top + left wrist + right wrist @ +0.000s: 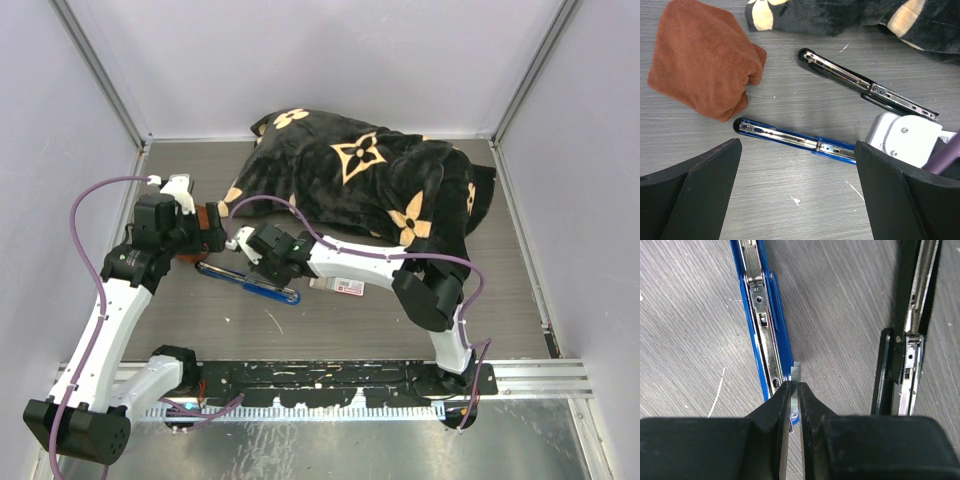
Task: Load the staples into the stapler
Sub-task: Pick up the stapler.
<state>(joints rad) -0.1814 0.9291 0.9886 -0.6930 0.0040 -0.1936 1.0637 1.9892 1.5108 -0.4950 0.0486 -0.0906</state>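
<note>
Two staplers lie opened flat on the grey table: a blue stapler (pixel 795 141) (pixel 762 325) and a black stapler (pixel 860 82) (pixel 910 340). My right gripper (pixel 795 390) is shut on a thin grey strip of staples (pixel 795 377), held on edge just right of the blue stapler's metal channel, near its free end. The white staples box with the red label (pixel 347 287) lies under the right forearm. My left gripper (pixel 797 190) hangs open above bare table just near of the blue stapler (pixel 248 281), with nothing between its fingers (pixel 695 195).
A folded brown cloth (pixel 702 57) sits left of the staplers. A black blanket with tan flowers (pixel 370 185) fills the back of the table. White walls close in the left, right and back. The right arm's white wrist housing (pixel 905 140) sits close to my left gripper.
</note>
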